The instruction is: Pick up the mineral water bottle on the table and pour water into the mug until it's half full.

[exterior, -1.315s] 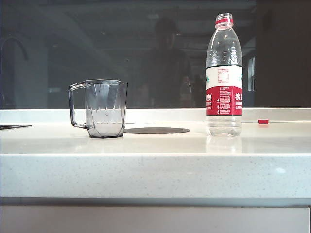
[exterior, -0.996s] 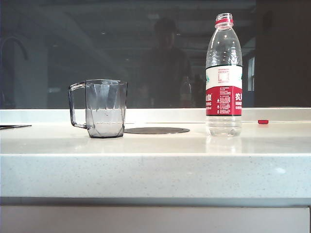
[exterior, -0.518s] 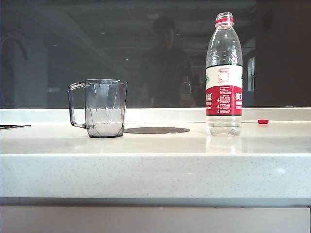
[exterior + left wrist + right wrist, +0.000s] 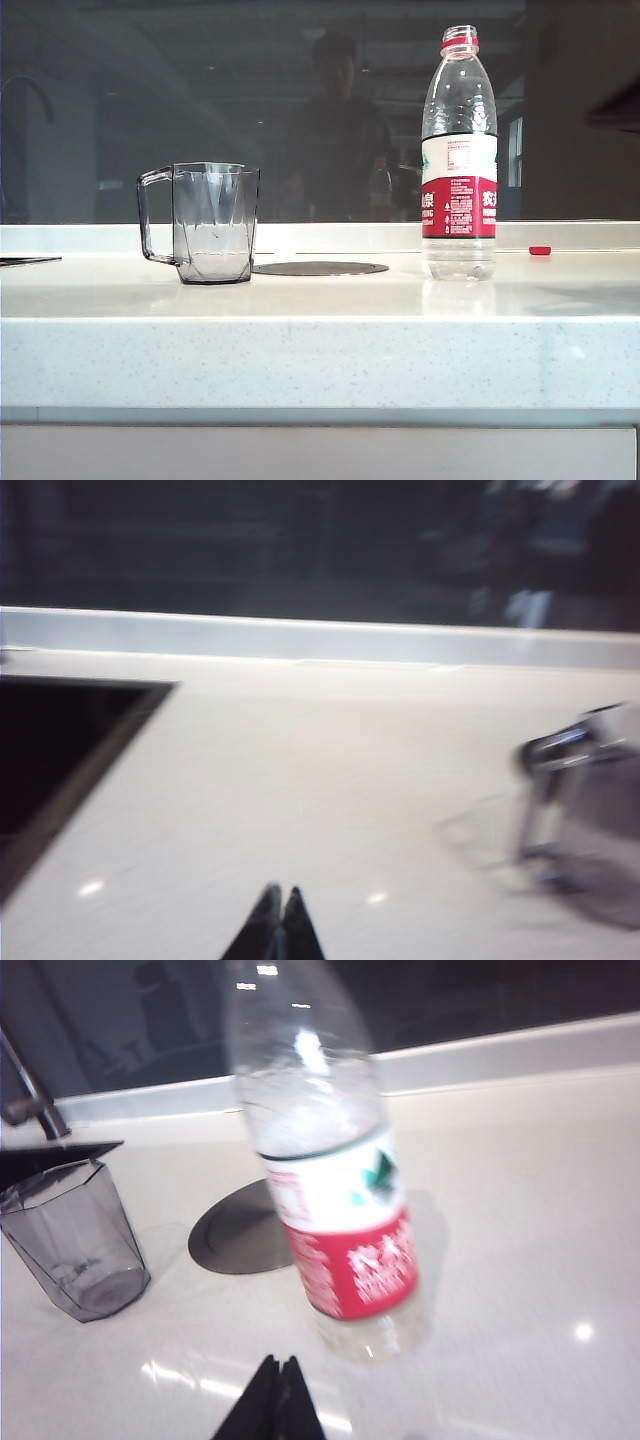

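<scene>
Nearest you in the right wrist view, your right gripper [image 4: 275,1400] has its two dark fingertips pressed together, holding nothing, hanging over the table [image 4: 320,350] just short of the mineral water bottle [image 4: 330,1175]. The left gripper [image 4: 280,930] is likewise pinched together and empty, above bare countertop with the mug [image 4: 590,800] off to one side, blurred. Only the right gripper shows, at the right edge of the exterior view. There, past the thick front edge, the mug [image 4: 200,222] stands upright on the left, handle pointing left, with no water visible in it. Just beside its base lies the dark round disc [image 4: 320,268]. Well to the right, the mineral water bottle [image 4: 459,150] stands upright, uncapped. Farther back, near the rear ledge, sits a small red cap [image 4: 540,250]
</scene>
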Controlling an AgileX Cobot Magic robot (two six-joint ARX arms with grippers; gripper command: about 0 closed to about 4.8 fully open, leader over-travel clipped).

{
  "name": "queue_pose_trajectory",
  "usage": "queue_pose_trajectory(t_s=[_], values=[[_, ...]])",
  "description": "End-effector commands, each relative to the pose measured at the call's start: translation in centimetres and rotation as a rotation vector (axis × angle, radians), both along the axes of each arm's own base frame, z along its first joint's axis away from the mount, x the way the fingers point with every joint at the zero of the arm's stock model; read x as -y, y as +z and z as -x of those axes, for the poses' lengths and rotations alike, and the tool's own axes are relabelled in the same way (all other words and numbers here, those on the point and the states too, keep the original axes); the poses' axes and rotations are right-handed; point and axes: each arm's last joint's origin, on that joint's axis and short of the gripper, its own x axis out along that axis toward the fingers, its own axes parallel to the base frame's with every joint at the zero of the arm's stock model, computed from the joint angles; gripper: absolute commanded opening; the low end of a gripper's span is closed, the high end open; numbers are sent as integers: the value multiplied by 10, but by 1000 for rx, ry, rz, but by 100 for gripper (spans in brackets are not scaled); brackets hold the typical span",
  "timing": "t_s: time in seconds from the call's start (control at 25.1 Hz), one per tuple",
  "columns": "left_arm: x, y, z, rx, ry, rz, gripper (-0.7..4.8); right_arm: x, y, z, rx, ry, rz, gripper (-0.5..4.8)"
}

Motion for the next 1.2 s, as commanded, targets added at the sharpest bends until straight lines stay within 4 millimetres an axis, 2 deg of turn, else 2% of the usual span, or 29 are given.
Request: queue_pose_trajectory(t_s=[0.04,0.08,0.2,0.24,0.48,0.64,0.8,1.12,1.2], values=[[3,9,2,77,-109,32,-5,-9,11,-10,63,-69,14,96],[4,9,2,84,-130,30,-5,-11,11,-15,56,-81,17,144],[7,4,2,11,-267,84,-5,-26,6,-40,14,-83,43,420],[8,3,2,-6,-293,99,-5,-30,3,-48,2,-83,50,447],[17,1,4,-32,-390,125,-5,-38,-4,-64,11,-109,44,479],[26,-2,6,-77,-471,126,-5,-40,-9,-67,10,-109,44,479],[35,-6,9,-119,-464,128,-5,-46,-16,-78,-30,-108,70,479],[44,-7,13,-137,-508,137,-5,-56,-19,-97,-26,-108,96,479],[43,-9,12,-154,-472,134,-5,-59,-22,-103,-26,-131,98,479]])
